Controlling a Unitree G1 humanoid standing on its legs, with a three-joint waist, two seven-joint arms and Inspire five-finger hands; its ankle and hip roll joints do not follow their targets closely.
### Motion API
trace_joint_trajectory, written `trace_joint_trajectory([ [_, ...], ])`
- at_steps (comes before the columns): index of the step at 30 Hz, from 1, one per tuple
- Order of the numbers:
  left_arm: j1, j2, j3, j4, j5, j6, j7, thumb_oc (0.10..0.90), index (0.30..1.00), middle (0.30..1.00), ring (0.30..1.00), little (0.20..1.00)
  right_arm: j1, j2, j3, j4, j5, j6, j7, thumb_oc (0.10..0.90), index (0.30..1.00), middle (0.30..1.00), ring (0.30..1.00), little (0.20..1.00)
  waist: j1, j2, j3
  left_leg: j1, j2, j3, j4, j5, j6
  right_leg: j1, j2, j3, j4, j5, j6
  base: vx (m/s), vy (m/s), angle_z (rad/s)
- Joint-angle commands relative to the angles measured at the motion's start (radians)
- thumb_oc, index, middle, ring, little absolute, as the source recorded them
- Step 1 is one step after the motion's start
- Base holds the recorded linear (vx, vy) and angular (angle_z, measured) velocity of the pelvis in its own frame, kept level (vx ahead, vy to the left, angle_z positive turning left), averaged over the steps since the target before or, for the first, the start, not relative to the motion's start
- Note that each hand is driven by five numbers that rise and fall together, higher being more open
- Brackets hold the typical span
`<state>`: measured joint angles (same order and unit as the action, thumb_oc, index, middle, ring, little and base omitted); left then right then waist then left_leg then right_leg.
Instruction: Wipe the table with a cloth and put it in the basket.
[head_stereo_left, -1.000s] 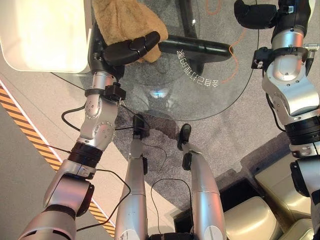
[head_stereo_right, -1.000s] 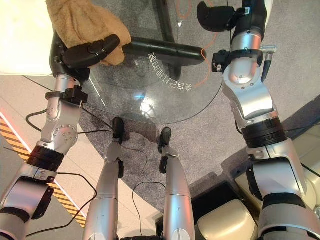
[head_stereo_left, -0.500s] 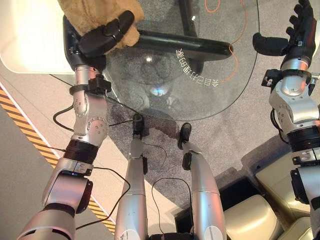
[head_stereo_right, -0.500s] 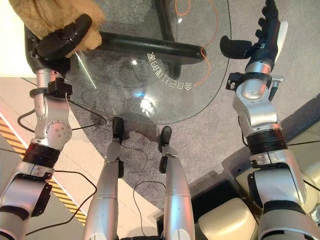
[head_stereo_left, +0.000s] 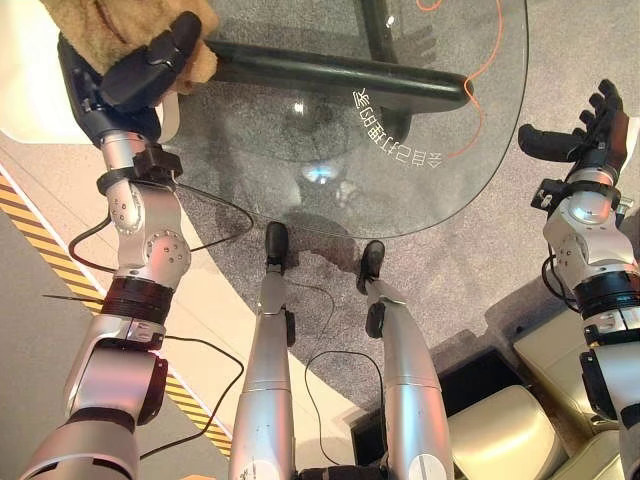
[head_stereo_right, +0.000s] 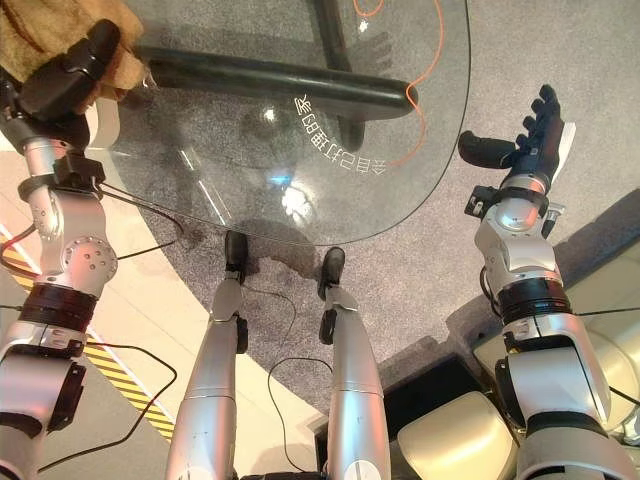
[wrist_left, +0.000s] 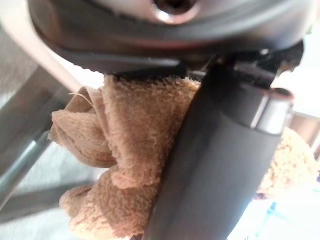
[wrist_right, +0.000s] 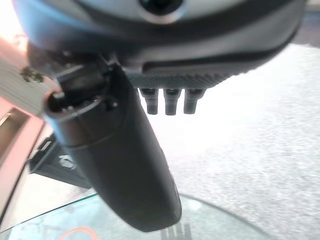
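My left hand (head_stereo_left: 140, 75) grips the tan terry cloth (wrist_left: 125, 165), thumb and fingers curled round the bunched fabric, at the far left edge of the round glass table (head_stereo_left: 400, 190). In the left wrist view the cloth bulges out either side of the thumb, a firm hold rather than a flat press, so I judge the wiping is done and this is a carry. The cloth sits partly past the table's rim, over a pale, cream-coloured object (head_stereo_left: 25, 100) just beside the table on my left; I cannot tell whether that is the basket. Holding the cloth wadded keeps loose ends from dragging across the glass.

My right hand (head_stereo_right: 535, 130) hangs well off the table's right edge, above grey carpet (head_stereo_right: 440, 260), fingers straight and spread, thumb standing out, holding nothing. It is moving clear, I judge, so that it stays out of the left arm's way.

Under the glass runs the table's dark tubular base (head_stereo_left: 340, 85), with an orange line running on the glass across its end.
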<state>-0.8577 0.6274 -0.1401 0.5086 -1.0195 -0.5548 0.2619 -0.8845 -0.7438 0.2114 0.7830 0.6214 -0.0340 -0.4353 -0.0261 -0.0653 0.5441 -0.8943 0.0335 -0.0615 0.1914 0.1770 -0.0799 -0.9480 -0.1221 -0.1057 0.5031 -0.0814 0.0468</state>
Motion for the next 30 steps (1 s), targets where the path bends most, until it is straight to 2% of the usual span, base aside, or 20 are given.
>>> trace_joint_trajectory([
  [1,-0.141,0.074,0.089,-0.049,0.148,-0.176,0.057,0.1,0.3,0.3,0.3,0.2,0.022,-0.063,-0.035,0.01,0.028,-0.078,0.014,0.8,0.9,0.9,0.9,0.9,0.009,0.032,-0.024,0.01,-0.024,0.076,0.17,-0.187,0.039,0.077,0.074,-0.01,-0.127,0.069,0.016,0.0,0.019,-0.03],
  [8,-0.145,0.111,0.103,0.002,0.232,-0.178,0.182,0.1,0.3,0.3,0.3,0.2,0.079,-0.028,-0.04,0.105,0.05,-0.1,0.071,0.8,0.9,0.9,0.9,0.9,0.009,0.047,-0.024,-0.003,-0.025,0.077,0.177,-0.189,0.039,0.065,0.075,-0.008,-0.122,0.055,0.008,0.0,0.013,-0.01],
  [15,-0.161,0.156,0.103,0.055,0.343,-0.143,0.344,0.1,0.3,0.3,0.3,0.2,0.134,-0.005,-0.053,0.228,0.056,-0.125,0.141,0.8,0.9,0.9,0.9,0.9,0.01,0.062,-0.024,-0.017,-0.024,0.079,0.189,-0.19,0.039,0.056,0.073,-0.007,-0.113,0.042,0.002,0.0,0.008,-0.01],
  [24,-0.203,0.226,0.079,0.168,0.417,-0.084,0.546,0.1,0.3,0.3,0.3,0.2,0.189,0.017,-0.059,0.307,0.048,-0.159,0.198,0.8,0.9,0.9,0.9,0.9,0.005,0.066,-0.024,-0.028,-0.02,0.078,0.198,-0.188,0.04,0.048,0.075,-0.009,-0.104,0.034,-0.003,0.0,0.0,0.0],
  [27,-0.2,0.242,0.085,0.194,0.359,-0.113,0.514,0.1,0.3,0.3,0.3,0.2,0.201,0.018,-0.059,0.317,0.047,-0.165,0.206,0.8,0.9,0.9,0.9,0.9,0.004,0.064,-0.024,-0.032,-0.018,0.078,0.201,-0.187,0.039,0.043,0.076,-0.008,-0.099,0.034,-0.005,0.0,0.0,0.0],
  [30,-0.185,0.237,0.093,0.192,0.309,-0.151,0.416,0.1,0.3,0.3,0.3,0.2,0.212,0.029,-0.055,0.314,0.043,-0.175,0.198,0.8,0.9,0.9,0.9,0.9,0.004,0.063,-0.024,-0.031,-0.018,0.078,0.2,-0.186,0.039,0.042,0.08,-0.006,-0.096,0.035,-0.006,0.0,0.0,0.0],
])
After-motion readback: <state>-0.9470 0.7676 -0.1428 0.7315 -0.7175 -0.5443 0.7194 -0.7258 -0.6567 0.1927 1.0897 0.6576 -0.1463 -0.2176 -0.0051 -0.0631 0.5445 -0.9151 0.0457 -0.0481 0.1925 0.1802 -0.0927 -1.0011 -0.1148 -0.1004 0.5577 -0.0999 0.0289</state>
